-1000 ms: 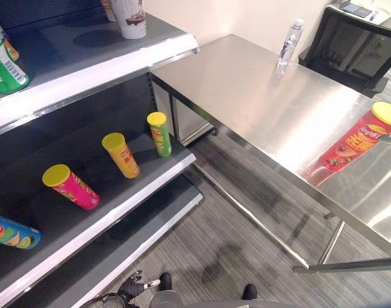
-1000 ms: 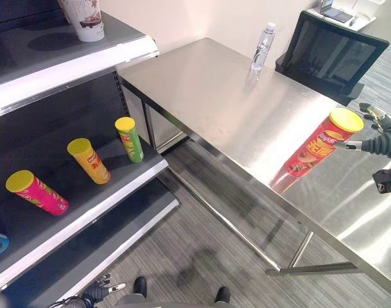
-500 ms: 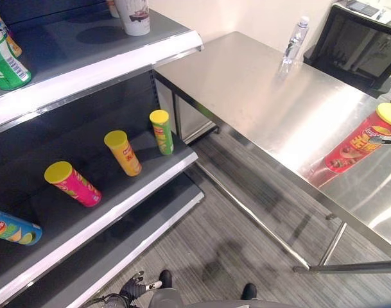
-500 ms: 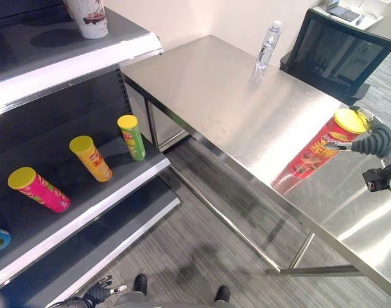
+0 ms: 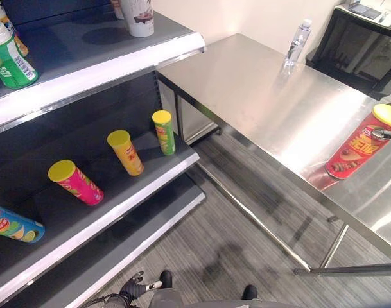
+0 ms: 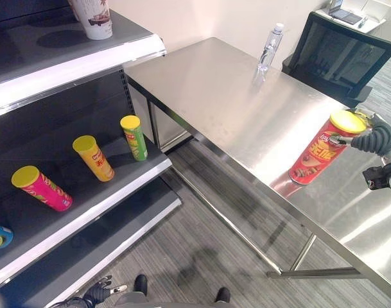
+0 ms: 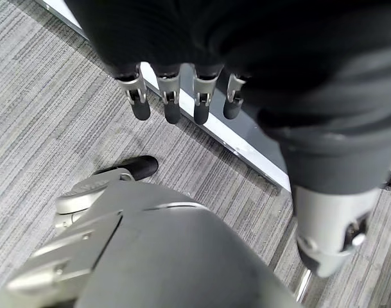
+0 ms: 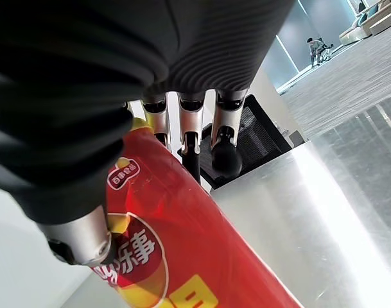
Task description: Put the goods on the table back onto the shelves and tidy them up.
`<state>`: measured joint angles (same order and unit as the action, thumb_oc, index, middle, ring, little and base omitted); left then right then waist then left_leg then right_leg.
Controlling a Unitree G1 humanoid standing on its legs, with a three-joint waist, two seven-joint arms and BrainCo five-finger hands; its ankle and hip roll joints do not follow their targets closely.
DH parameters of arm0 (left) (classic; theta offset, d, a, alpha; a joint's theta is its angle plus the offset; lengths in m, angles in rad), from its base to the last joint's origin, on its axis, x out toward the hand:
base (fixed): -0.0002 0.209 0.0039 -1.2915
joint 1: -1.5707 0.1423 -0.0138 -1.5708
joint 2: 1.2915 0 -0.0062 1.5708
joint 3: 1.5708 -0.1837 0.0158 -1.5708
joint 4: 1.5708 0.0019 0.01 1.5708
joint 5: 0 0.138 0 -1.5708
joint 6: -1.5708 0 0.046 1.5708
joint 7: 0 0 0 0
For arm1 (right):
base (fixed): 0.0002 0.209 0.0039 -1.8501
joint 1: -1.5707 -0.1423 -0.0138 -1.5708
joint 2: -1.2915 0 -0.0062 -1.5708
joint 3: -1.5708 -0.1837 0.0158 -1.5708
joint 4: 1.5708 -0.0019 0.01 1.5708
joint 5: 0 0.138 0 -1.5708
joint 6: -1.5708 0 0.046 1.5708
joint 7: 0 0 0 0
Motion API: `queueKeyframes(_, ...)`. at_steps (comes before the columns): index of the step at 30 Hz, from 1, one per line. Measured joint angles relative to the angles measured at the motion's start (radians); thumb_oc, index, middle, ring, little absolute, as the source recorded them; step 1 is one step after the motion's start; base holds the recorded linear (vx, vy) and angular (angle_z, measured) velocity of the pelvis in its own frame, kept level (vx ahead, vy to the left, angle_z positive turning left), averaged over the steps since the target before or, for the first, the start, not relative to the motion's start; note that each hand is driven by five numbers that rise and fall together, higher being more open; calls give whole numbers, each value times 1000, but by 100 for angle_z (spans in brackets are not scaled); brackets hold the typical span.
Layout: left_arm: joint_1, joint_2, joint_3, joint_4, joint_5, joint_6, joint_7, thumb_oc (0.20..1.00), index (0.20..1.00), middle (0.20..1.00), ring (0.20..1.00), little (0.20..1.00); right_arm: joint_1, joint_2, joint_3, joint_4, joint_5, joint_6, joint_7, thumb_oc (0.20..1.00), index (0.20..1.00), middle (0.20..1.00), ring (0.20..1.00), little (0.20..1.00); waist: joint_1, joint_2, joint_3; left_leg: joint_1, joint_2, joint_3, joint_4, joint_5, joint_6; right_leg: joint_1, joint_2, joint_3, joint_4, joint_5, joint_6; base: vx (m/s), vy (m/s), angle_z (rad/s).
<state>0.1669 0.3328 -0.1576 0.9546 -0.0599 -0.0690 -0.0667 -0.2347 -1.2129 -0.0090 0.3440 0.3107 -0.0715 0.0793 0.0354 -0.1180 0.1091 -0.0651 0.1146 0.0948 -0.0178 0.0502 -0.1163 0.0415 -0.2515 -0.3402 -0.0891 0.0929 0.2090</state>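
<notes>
One red chip can (image 6: 317, 149) with a yellow lid stands on the steel table (image 6: 234, 96). The right hand (image 6: 368, 138) has its fingers and thumb curled round the can's top end. Four chip cans stand on the middle shelf (image 5: 128, 196): green (image 5: 163, 131), yellow (image 5: 126, 151), pink (image 5: 76, 182) and blue (image 5: 14, 223). One water bottle (image 5: 296, 41) stands at the table's far edge. The left wrist view shows the left hand (image 7: 182, 96) by the floor, fingers relaxed.
</notes>
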Motion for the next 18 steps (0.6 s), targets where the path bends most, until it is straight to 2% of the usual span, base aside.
queueKeyframes(2, 0, 0, 0, 0, 0, 0, 1, 1000, 1000, 1000, 1000, 1000, 1, 2, -1, -7, -6, 0, 0, 200, 200, 200, 200, 200, 0, 1, -1, 1, 0, 0, 0, 0, 0, 1, 0, 0, 0, 0, 0, 0, 0, 0)
queueKeyframes(7, -1, -3, 4, -5, -1, 0, 8, 1000, 1000, 1000, 1000, 1000, 4, 161, -88, -128, 40, -9, -35, 200, 200, 200, 200, 200, 0, 13, -2, 5, -1, -1, 0, 0, 0, 6, -1, -1, 0, 0, -1, -7, 22, 1)
queueKeyframes(10, -4, -1, 8, -6, -2, 1, 11, 1000, 1000, 1000, 1000, 1000, 2, 226, -112, -157, 79, -22, -61, 200, 200, 200, 200, 200, 16, 22, -3, 2, -5, 0, 2, -1, 1, 6, -5, -4, 1, 0, -1, -36, 45, 4)
queueKeyframes(13, -6, 0, 9, -14, -2, 1, 11, 1000, 1000, 1000, 1000, 1000, 2, 227, -114, -157, 88, -24, -68, 200, 200, 200, 200, 200, 27, 29, -1, -4, -13, -3, 4, -3, 4, 3, -14, -7, 9, 0, -1, -33, 4, 7)
queueKeyframes(17, -23, 10, 12, -13, -3, 2, 13, 1000, 1000, 1000, 1000, 1000, 24, 227, -140, -162, 124, -28, -73, 200, 200, 200, 200, 200, 23, 40, 12, -34, -31, -59, 44, -10, 16, -9, -32, 15, 112, -75, 10, 29, -65, 42)
queueKeyframes(18, -30, 13, 11, -21, -3, 1, 11, 1000, 1000, 1000, 1000, 1000, 52, 226, -172, -176, 126, -31, -74, 200, 200, 200, 200, 200, 21, 42, 15, -52, -38, -87, 61, -10, 17, -2, -28, 67, 132, -112, 12, 32, -131, 139)
